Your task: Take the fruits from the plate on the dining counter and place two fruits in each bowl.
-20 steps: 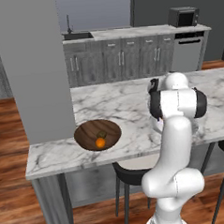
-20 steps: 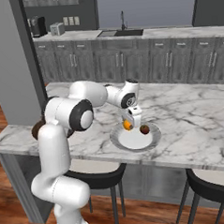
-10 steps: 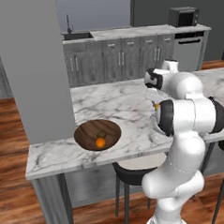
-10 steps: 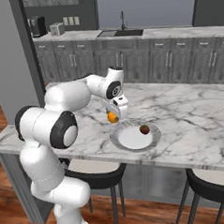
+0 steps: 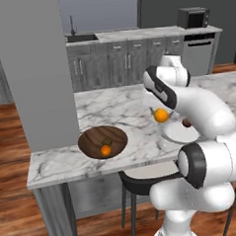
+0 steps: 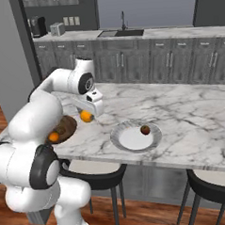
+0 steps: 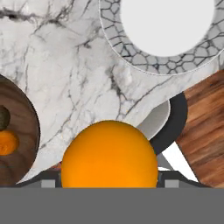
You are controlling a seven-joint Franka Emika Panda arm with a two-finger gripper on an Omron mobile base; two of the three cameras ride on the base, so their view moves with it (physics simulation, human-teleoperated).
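The gripper (image 6: 87, 115) is closed on a bright orange fruit (image 6: 87, 116), which is held clear above the dining counter (image 6: 189, 105); the same held fruit (image 5: 161, 115) is seen from the left base view between the dark wood-grained bowl (image 5: 102, 141) and the plate (image 5: 179, 131); in the hand view the fruit (image 7: 109, 155) sits between the finger tips at the bottom. The plate (image 6: 135, 136) is seen lying near the counter's front edge, with one reddish-brown fruit (image 6: 145, 130) resting on it; its grey patterned rim (image 7: 131, 56) is recorded in the hand view. In the dark bowl (image 6: 66, 129) an orange fruit (image 5: 106, 150) and a dark olive-brown fruit (image 5: 107, 141) are noted, just beside each other. A black stool (image 6: 94, 169) is noted under the counter edge.
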